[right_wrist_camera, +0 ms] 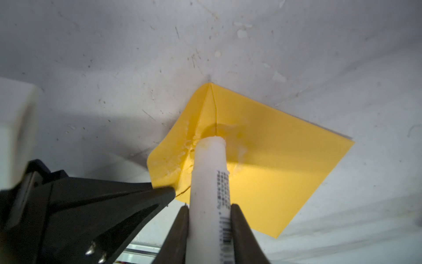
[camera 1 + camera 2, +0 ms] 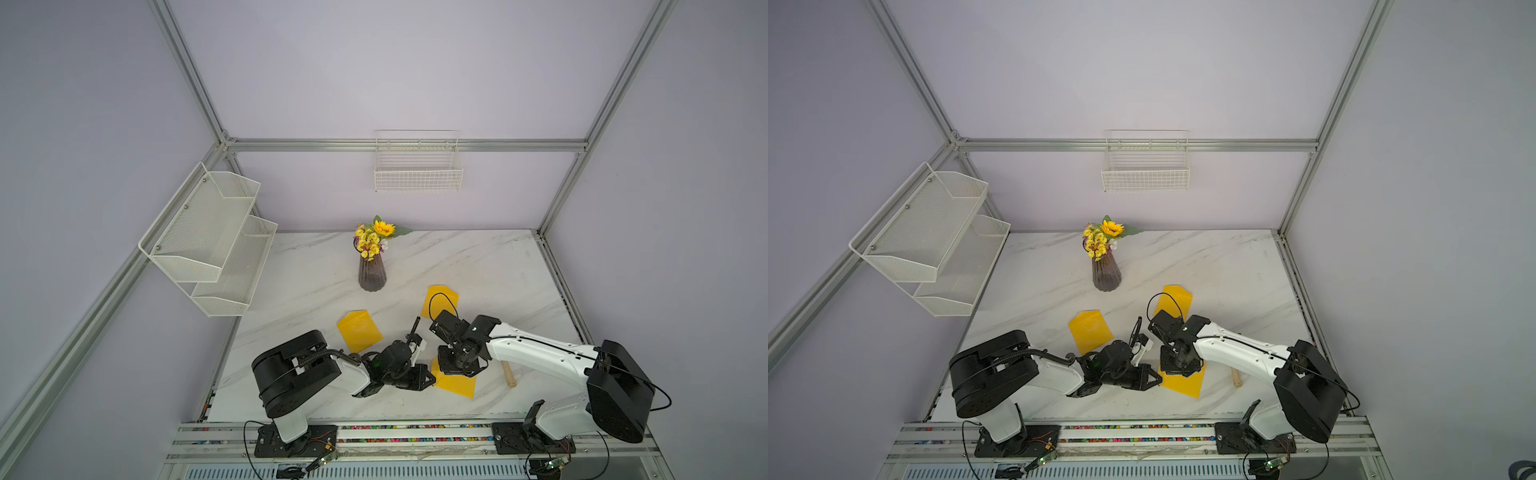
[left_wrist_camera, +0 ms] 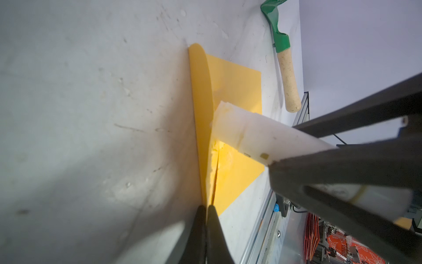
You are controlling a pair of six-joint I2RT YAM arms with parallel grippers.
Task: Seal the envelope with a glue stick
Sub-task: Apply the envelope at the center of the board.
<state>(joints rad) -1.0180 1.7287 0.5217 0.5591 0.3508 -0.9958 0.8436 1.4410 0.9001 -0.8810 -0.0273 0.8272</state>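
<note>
The right gripper (image 1: 209, 206) gripped the glue stick (image 1: 210, 164) mid-body: light, stiff, smooth plastic, prob. slippery. Its tip pressed the envelope (image 1: 274, 164) at the fold. The left gripper (image 3: 206, 209) pinched the flap (image 3: 201, 102), thin & floppy, at its edge.

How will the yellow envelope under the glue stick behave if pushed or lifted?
Probably floppy: the flap of the envelope curls up where the left hand pinches it. Likely light, prone to sliding on the smooth table; the glue stick and the left hand's pinch hold it. Glue smears may make it tacky.
</note>
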